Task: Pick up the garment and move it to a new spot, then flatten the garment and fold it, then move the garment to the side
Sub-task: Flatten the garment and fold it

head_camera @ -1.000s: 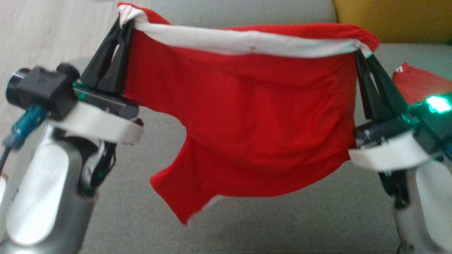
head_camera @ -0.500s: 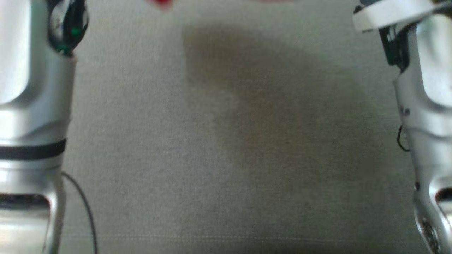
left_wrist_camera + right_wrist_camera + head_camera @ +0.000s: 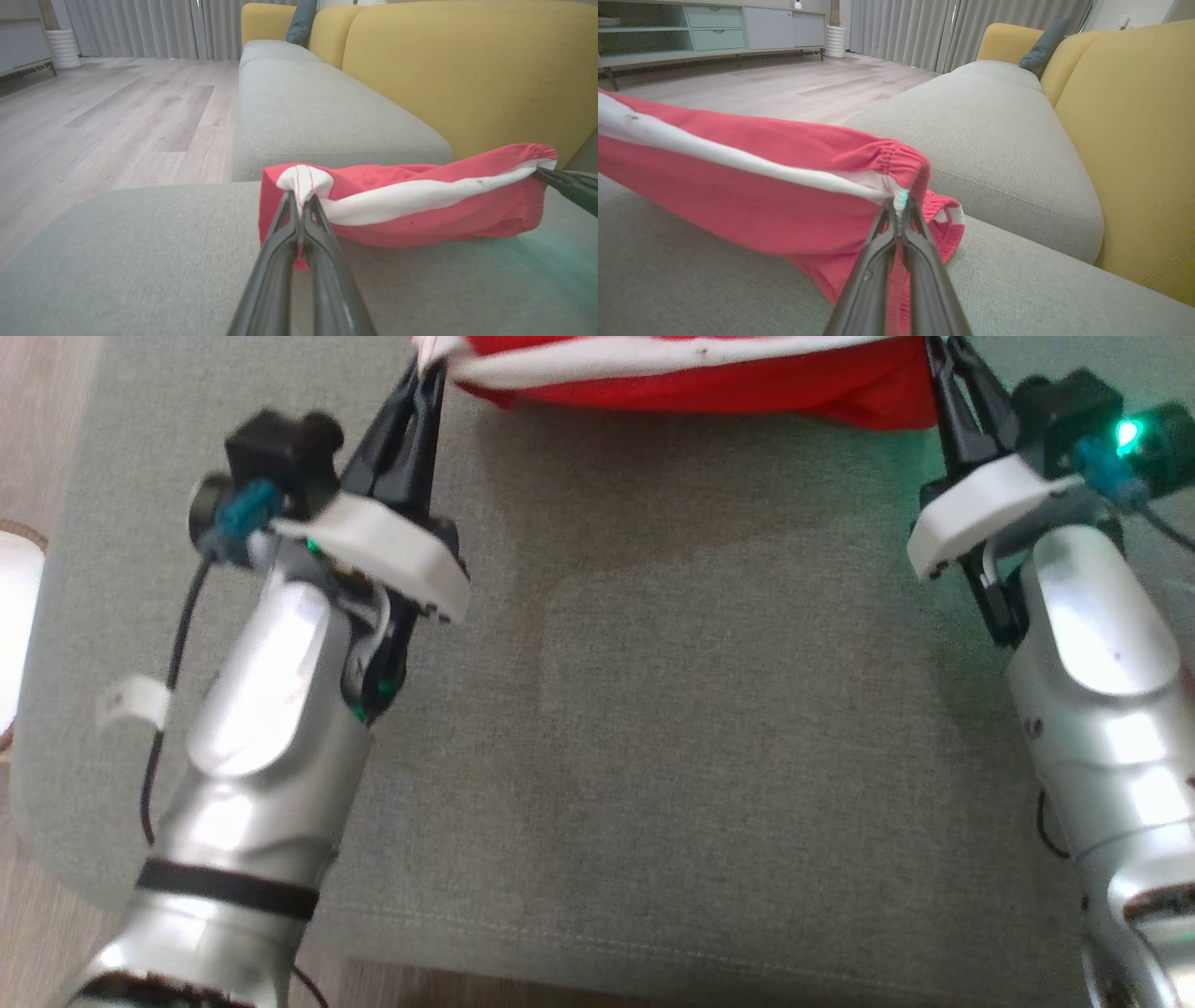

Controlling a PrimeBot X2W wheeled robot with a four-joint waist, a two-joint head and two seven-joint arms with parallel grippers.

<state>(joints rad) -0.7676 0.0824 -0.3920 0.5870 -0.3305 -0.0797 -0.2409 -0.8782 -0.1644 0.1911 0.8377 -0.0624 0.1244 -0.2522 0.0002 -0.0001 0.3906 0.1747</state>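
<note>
One garment, two arms, one teal pillow, one white pot.

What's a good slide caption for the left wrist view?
Left gripper shut on a white-trimmed corner of the red garment, stretched low over the grey sofa cushion.

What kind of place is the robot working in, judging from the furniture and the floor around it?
Most likely a home living room: a long sofa with grey seat cushions and mustard-yellow backrests, a pale wood-plank floor, and grey pleated curtains.
</note>
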